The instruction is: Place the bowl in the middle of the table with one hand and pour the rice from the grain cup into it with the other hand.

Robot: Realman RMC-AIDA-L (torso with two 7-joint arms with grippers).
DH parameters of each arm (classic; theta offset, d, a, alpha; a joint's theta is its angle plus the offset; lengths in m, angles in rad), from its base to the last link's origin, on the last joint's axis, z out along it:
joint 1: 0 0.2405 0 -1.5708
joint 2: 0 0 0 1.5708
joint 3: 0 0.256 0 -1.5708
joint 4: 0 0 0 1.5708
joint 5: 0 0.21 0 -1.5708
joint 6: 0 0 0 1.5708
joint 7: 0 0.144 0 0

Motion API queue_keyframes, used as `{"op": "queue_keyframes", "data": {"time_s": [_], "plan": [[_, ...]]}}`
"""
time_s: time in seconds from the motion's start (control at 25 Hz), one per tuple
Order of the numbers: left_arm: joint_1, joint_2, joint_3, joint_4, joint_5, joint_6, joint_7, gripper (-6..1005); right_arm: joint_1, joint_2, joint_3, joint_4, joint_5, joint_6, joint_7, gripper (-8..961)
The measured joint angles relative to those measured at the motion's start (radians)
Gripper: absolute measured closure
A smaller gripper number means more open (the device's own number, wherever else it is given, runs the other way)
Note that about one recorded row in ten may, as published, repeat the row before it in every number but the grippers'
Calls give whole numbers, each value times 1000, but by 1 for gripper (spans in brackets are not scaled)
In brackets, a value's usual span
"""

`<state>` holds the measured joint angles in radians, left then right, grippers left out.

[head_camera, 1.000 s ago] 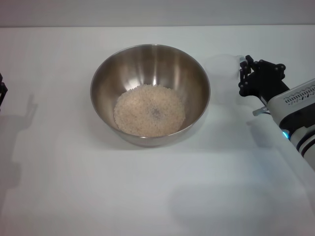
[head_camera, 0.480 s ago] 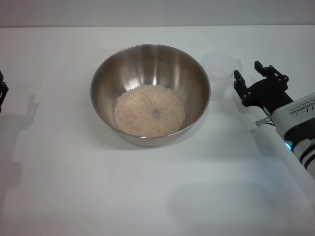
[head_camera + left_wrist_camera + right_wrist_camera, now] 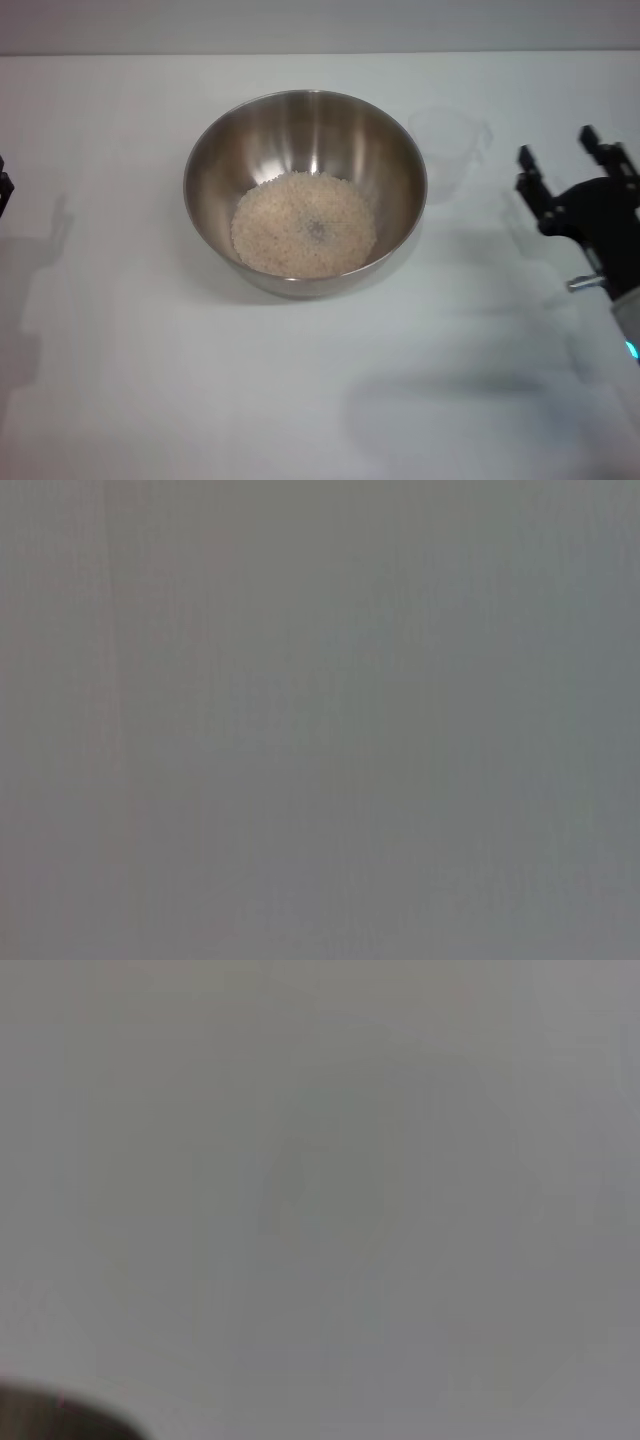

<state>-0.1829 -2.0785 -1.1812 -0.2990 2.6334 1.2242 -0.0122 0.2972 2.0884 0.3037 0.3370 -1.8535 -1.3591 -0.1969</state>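
White table (image 3: 150,400), grain cup (image 3: 447,150) beside right gripper (image 3: 563,160)

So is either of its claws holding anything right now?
No. The right gripper is open and empty beside the grain cup; the left gripper is barely in view at the table's edge.

The head view is evenly and brightly lit from above. The white bench (image 3: 320,400) looks almost washed out, with soft grey shadows pooled at its left edge and along the near right. The bowl (image 3: 305,190) throws a faint shadow toward the near side, and narrow streaks of glare run down its far inner wall. The grain cup (image 3: 450,150) nearly melts into the bright surface (only its rim reads clearly). Both wrist views are flat, featureless grey blur, wholly out of focus; the right wrist view has one dark smudge in a corner.
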Motion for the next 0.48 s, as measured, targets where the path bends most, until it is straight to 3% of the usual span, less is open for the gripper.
{"op": "queue_keyframes", "data": {"time_s": [0.16,0.48], "plan": [[5,0,0,6,-5,0,0,187,-56,1,31,-4,14,-137,9,256],[8,3,-2,14,-7,2,-5,187,-94,-4,128,-30,23,-217,102,203]]}}
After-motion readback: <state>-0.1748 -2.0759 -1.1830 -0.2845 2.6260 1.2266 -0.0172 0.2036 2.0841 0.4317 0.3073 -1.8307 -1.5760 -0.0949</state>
